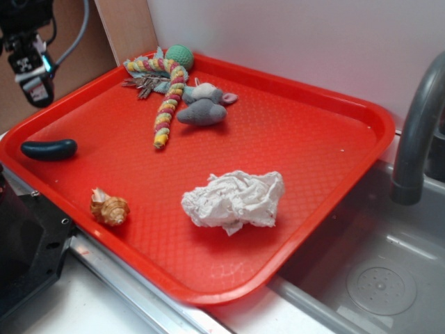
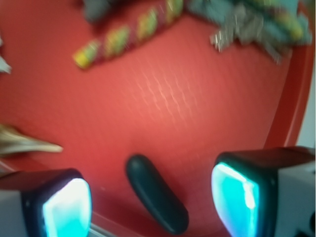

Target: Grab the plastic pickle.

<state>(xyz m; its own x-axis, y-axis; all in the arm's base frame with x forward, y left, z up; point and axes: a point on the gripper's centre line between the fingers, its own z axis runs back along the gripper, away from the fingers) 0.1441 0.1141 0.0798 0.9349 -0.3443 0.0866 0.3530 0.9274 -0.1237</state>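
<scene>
Five objects lie spread across a red tray (image 1: 334,132) set beside a steel sink (image 1: 375,278) and its grey faucet (image 1: 417,132). The plastic pickle (image 1: 49,149), dark and glossy, lies flat near the tray's left edge, well apart from the rest. A seashell (image 1: 109,207) sits near the front rim, with a crumpled white paper towel (image 1: 235,200) further right. At the far corner, a striped braided rope toy (image 1: 167,97) with a green ball end lies just beside a grey plush mouse (image 1: 203,106).

The gripper (image 1: 31,66) hangs in the air at the upper left, above the tray's edge and clear of every object. The wrist view, slightly blurred, shows the gripper (image 2: 150,207) with its fingers (image 2: 66,207) spread wide and nothing between them but air; the plastic pickle (image 2: 155,200) lies on the tray below the gap, angled diagonally, touched by neither finger. The rope toy (image 2: 126,34) crosses the top of that view.
</scene>
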